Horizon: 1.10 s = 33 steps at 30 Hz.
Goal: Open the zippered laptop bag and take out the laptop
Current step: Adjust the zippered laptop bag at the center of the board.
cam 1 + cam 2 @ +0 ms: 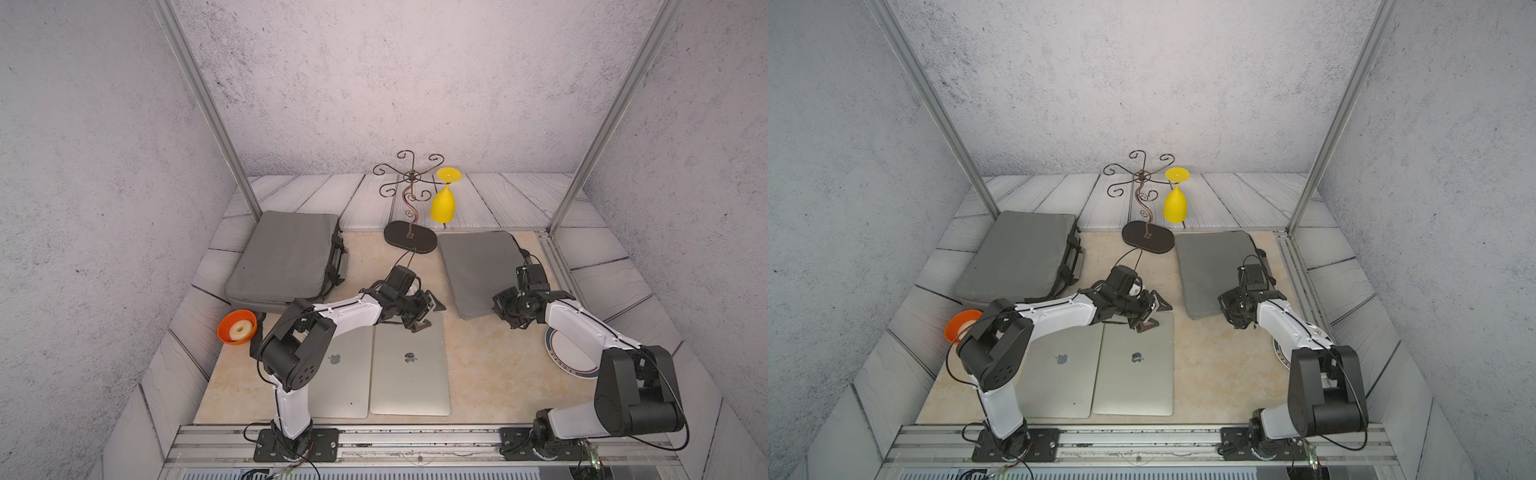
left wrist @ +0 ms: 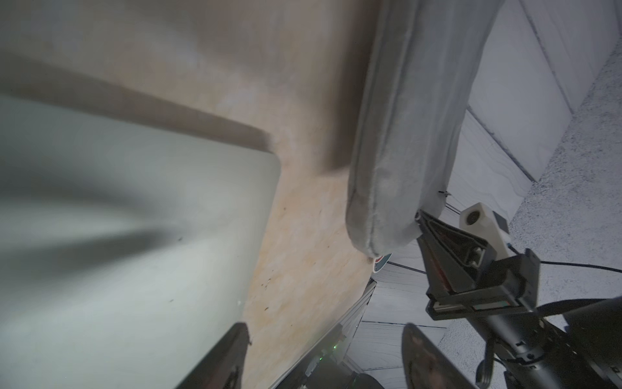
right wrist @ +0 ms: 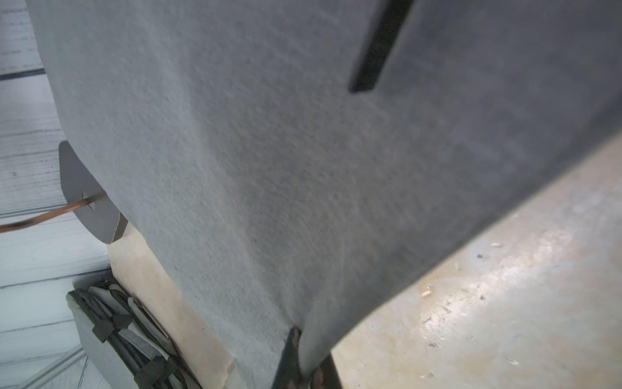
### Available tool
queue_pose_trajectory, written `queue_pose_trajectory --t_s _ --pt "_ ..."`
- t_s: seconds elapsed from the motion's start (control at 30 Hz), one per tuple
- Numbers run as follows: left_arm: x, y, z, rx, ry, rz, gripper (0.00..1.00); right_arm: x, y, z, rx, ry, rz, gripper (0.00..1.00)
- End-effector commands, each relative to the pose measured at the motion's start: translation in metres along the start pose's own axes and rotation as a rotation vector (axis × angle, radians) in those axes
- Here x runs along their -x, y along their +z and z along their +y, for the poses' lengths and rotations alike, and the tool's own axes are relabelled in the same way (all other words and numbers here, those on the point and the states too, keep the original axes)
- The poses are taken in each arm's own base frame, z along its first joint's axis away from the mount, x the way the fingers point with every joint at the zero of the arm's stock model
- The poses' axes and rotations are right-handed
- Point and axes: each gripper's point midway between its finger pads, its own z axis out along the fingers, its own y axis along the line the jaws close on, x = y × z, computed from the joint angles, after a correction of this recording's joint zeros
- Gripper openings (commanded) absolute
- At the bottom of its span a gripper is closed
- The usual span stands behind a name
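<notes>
On the beige stone tabletop [image 1: 478, 365], the right gripper [image 3: 304, 367], clenched thinly on the flat grey felt laptop sleeve's [image 1: 478, 270] corner, may lose it if tugged, while the left gripper [image 1: 432, 316] gapes empty.

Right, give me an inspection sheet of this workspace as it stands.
Surface: beige tabletop, small specks.
Job's things: left laptop and right laptop closed, side by side; grey sleeve further back.
Clutter: handled bag, orange bowl, plate partly hidden, wire stand holding inverted yellow glass.
End effectors: left end effector open over right laptop's far edge; right end effector shut on sleeve corner.
Cables: black cable running from right end effector.
Surroundings: grey walls, metal post.
</notes>
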Motion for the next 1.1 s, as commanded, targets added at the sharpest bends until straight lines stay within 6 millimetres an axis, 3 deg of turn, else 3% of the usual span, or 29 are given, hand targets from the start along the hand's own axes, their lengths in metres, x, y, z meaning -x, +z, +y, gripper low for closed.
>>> queue_pose_trajectory --t_s 0.0,0.17,0.57,0.77,0.9,1.0,1.07 --pt "-0.006 -0.005 -0.019 -0.052 -0.007 0.025 0.72 -0.033 -0.01 0.016 0.09 -0.109 0.123 0.05" --pt "-0.007 0.003 -0.027 -0.057 -0.012 0.049 0.72 -0.053 -0.006 0.012 0.092 -0.15 0.13 0.05" --pt "-0.01 0.04 -0.012 -0.047 -0.091 0.085 0.67 -0.061 -0.008 0.006 0.105 -0.153 0.139 0.05" --pt "-0.013 0.053 -0.022 -0.071 -0.087 0.11 0.55 -0.067 -0.009 0.006 0.114 -0.187 0.164 0.04" --pt "-0.011 0.058 -0.023 -0.083 -0.096 0.121 0.38 -0.075 -0.012 0.002 0.114 -0.219 0.194 0.03" --pt "-0.01 0.059 -0.03 -0.075 -0.065 0.122 0.35 -0.078 -0.015 -0.007 0.108 -0.216 0.2 0.03" --pt "-0.011 0.059 -0.032 -0.074 -0.048 0.131 0.22 -0.08 -0.017 -0.013 0.099 -0.214 0.201 0.03"
